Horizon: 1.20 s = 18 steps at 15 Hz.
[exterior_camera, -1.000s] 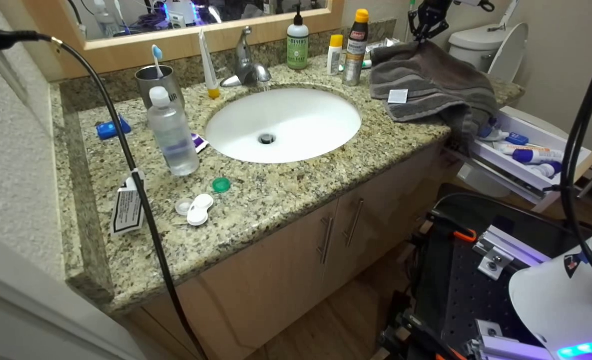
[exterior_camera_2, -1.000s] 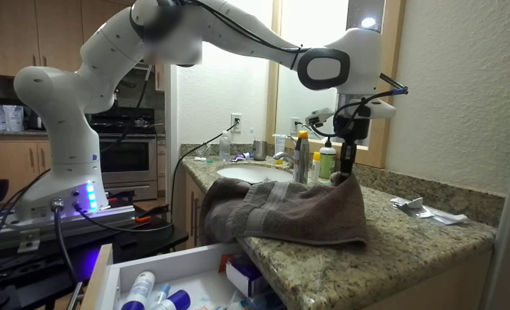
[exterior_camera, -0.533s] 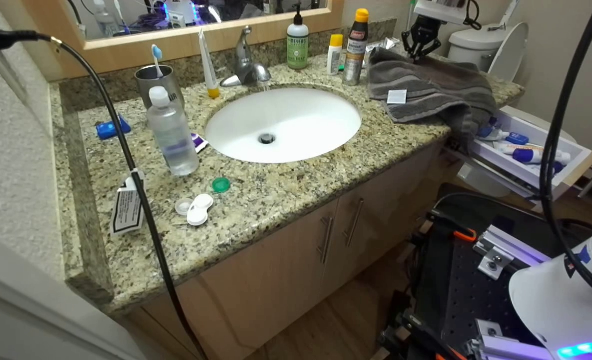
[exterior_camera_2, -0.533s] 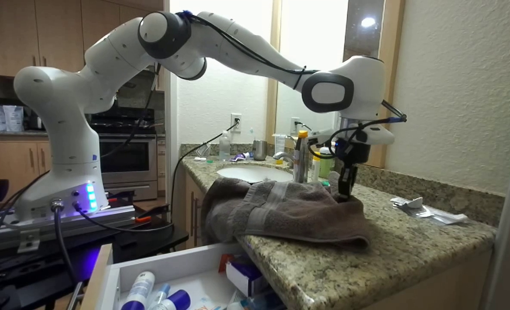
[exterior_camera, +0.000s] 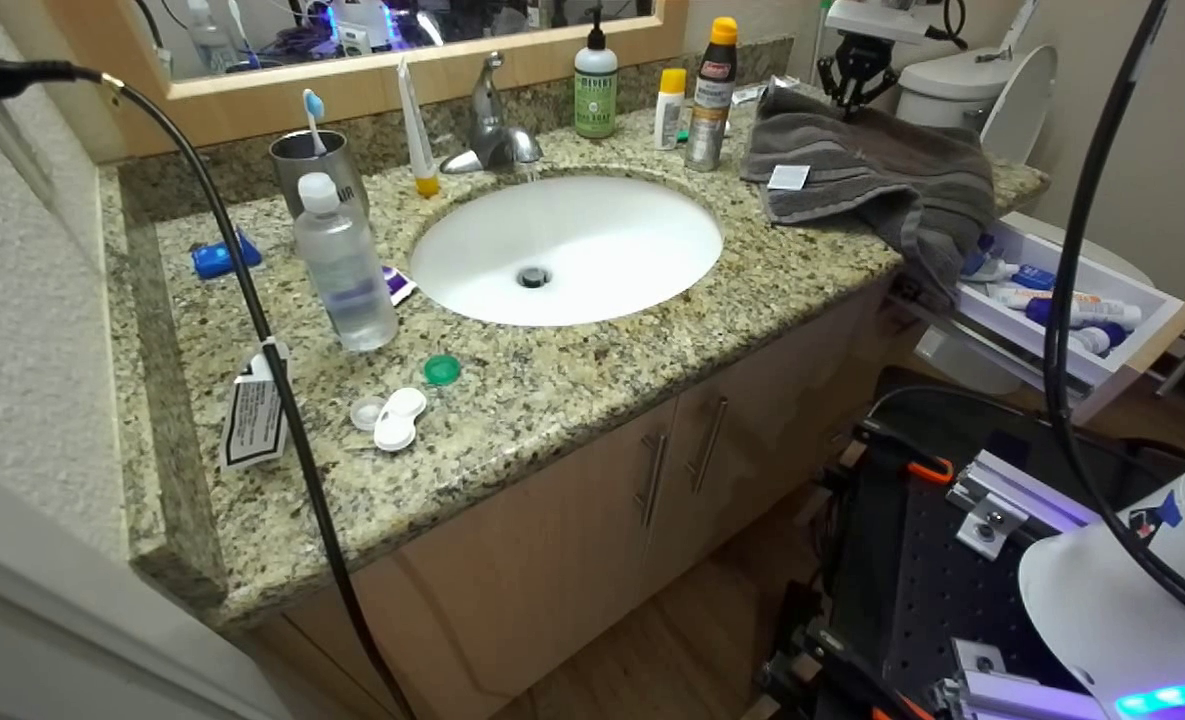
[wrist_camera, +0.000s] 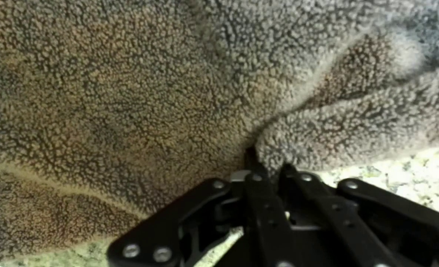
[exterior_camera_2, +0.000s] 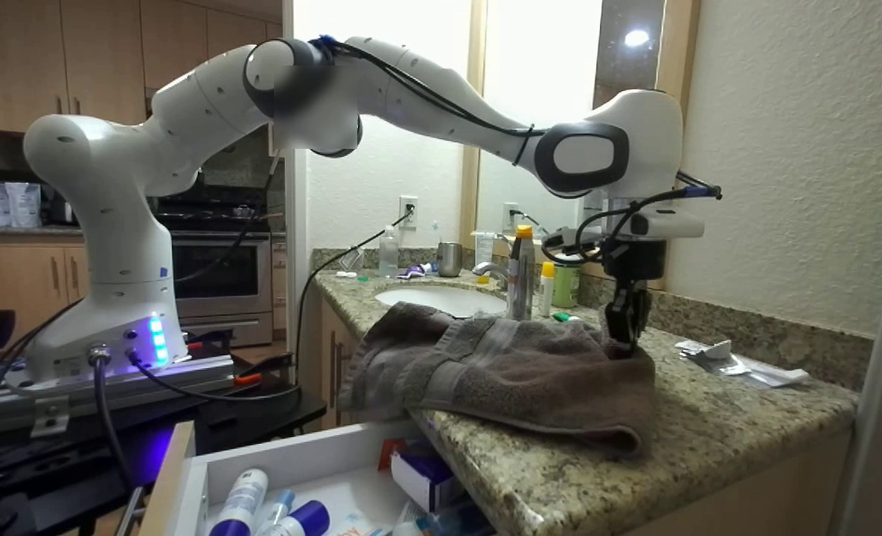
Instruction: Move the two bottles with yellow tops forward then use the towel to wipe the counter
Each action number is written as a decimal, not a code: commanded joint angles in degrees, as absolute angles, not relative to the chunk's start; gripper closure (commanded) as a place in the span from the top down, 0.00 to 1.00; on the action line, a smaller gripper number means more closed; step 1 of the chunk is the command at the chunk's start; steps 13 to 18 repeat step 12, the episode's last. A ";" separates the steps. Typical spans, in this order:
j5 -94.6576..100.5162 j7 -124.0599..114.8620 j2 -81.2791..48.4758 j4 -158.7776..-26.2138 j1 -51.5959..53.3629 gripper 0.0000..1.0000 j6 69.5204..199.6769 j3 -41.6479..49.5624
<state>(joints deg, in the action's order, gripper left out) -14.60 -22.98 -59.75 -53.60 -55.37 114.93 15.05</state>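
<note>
Towel (exterior_camera_2: pixel 515 372) slid toward the backsplash (exterior_camera_2: pixel 798 350) over the last half second, gripper (wrist_camera: pixel 269 161) along with it; pale tag (exterior_camera: pixel 788 178) on the cloth shifted too. A second ago I had a peak of it pulled up, now it lies lower. Dark bottle (exterior_camera: pixel 712 110) and pale bottle (exterior_camera: pixel 667 118), the yellow-tops, haven't budged.

Gripper points down, fingers nearly together, fold of towel pinched between the tips per the wrist view.

Towel sits bunched on the counter (exterior_camera: pixel 572 385), to the side of the sink (exterior_camera: pixel 632 260), one end hanging over the front edge by the pulled-out drawer (exterior_camera_2: pixel 299 460).

Both yellow-tops upright, near each other by the sink. Dark one just beside the towel; pale one farther back, between it and the green soap bottle (exterior_camera: pixel 595 95).

Also on the counter: faucet (exterior_camera: pixel 492 140) behind the sink, tube (exterior_camera: pixel 418 135) standing on its orange cap next to it, steel cup (exterior_camera: pixel 297 170) with a toothbrush (exterior_camera: pixel 314 110), clear bottle (exterior_camera: pixel 352 285) near the cup. Nearer the front edge, white lens case (exterior_camera: pixel 397 425) and green lid (exterior_camera: pixel 442 369). Crumpled wrapper (exterior_camera_2: pixel 708 356) near the backsplash, past the gripper in an exterior view. Drawer holds tubes and a box (exterior_camera_2: pixel 418 484).
</note>
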 commanded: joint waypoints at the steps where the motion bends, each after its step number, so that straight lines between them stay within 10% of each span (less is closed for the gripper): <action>1: -16.48 -21.97 -58.81 -50.74 -56.04 0.45 114.60 13.40; 9: -20.83 -10.64 -45.36 -54.76 -56.67 0.99 104.69 9.29; 18: -20.50 -10.35 -46.72 -51.25 -55.79 0.98 103.77 10.29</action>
